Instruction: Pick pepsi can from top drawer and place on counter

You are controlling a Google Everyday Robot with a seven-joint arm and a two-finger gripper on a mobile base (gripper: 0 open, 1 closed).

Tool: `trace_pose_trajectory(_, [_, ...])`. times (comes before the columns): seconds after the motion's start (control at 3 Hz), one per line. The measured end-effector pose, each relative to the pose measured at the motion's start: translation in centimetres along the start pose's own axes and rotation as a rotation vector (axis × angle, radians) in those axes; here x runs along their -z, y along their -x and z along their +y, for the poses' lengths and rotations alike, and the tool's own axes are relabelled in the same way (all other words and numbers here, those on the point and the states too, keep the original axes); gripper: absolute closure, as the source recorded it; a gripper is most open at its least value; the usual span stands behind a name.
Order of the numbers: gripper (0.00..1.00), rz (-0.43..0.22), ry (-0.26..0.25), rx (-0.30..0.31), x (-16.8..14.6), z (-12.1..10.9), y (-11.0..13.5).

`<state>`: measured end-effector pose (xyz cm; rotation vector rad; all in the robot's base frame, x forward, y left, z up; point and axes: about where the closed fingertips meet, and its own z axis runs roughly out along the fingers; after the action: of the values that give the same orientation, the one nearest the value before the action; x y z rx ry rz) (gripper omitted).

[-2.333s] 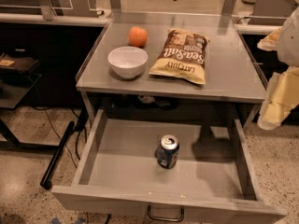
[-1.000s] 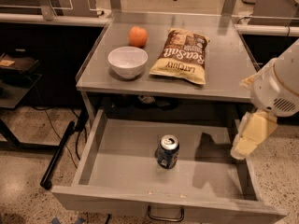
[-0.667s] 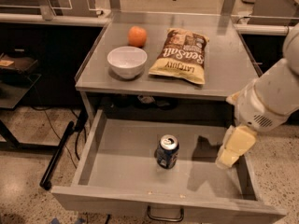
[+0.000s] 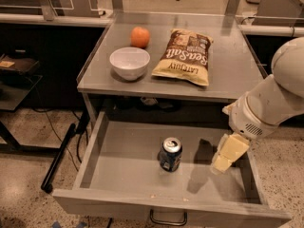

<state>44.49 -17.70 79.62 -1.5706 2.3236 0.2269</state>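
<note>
The pepsi can (image 4: 170, 154), dark blue with a silver top, stands upright in the middle of the open top drawer (image 4: 109, 160). The drawer is pulled out below the grey counter (image 4: 228, 65). My gripper (image 4: 226, 156), with pale yellow fingers, hangs over the right part of the drawer, to the right of the can and apart from it. It holds nothing. The white arm reaches in from the right edge.
On the counter lie a chip bag (image 4: 185, 56), a white bowl (image 4: 129, 62) and an orange (image 4: 140, 36). A dark loop handle (image 4: 168, 218) sits at the drawer's front. Black side tables stand left and right. A dark pole (image 4: 59, 156) leans on the floor at left.
My arm has swung in from the right and lowered, bringing the gripper leftward over the drawer, closer to the can. The can and the counter items have not moved.
</note>
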Motion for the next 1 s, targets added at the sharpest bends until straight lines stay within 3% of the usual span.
trace_pose_trajectory(1.0, [0.00,-0.211,0.077,-0.048,-2.4,-1.3,2.3])
